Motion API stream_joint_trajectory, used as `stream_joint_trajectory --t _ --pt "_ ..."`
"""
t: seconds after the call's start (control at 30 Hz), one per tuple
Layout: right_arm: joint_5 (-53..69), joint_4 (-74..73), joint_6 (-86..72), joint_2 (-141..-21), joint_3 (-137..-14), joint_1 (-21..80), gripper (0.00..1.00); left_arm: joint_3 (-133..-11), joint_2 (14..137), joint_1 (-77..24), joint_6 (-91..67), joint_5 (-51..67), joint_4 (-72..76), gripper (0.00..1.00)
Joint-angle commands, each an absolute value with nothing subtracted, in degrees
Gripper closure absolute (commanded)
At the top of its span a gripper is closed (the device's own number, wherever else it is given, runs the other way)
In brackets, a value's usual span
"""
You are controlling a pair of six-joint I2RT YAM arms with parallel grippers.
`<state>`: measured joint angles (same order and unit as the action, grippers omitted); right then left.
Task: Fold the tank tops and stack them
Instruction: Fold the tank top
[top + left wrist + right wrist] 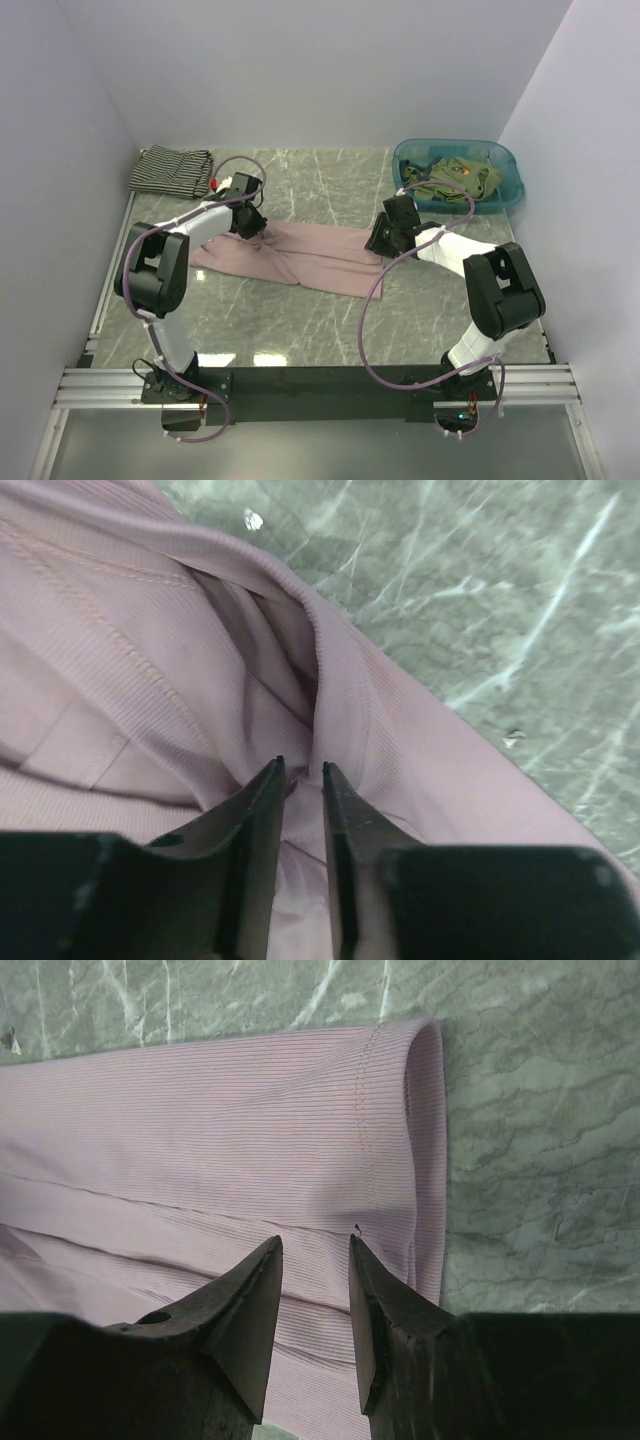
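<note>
The marble-patterned table carries the pink tank top, which lies spread lengthwise across its middle, running from the left arm's end to the right arm's end. The left arm rises from its base at the near edge, bends at the elbow and reaches forward and inward to the left end of the garment. The right arm mirrors this pose, reaching forward and inward to the right end. The teal basin sits at the far right corner and holds the olive green tank tops in a loose heap. The striped tank top lies folded at the far left corner, well apart from the pink one. The left gripper points down into the cloth, its jaws nearly together but opening around a raised ridge of pink fabric. The right gripper stands over the stitched hem at the garment's edge, jaws slightly apart, with flat cloth visible between them; contact with the cloth cannot be confirmed.
</note>
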<state>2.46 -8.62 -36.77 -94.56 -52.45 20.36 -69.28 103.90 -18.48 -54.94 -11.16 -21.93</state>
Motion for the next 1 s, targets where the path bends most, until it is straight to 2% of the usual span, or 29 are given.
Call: stream_joint_trajectory --t 0.0,0.17,0.37,0.73,0.97 --pt "1.49 -8.26 -36.12 -91.85 -52.47 20.39 0.60 -72.07 106.34 -18.46 -53.26 -9.58 -21.18 0.71" --pt "1.49 -8.26 -36.30 -91.85 -52.38 20.39 0.60 -71.28 106.26 -18.46 -52.65 -8.44 -17.84 0.67" --pt "1.32 -8.26 -36.30 -91.93 -52.56 20.39 0.60 -71.46 107.31 -18.46 -52.21 -8.09 -16.97 0.70" --pt "1.23 -8.00 -36.30 -91.93 -52.21 20.48 0.60 -72.25 107.84 -18.37 -51.86 -7.38 -15.65 0.84" --pt "0.88 -8.09 -36.21 -91.85 -51.95 20.48 0.60 -72.07 106.18 -18.02 -51.15 -6.51 -15.38 0.99"
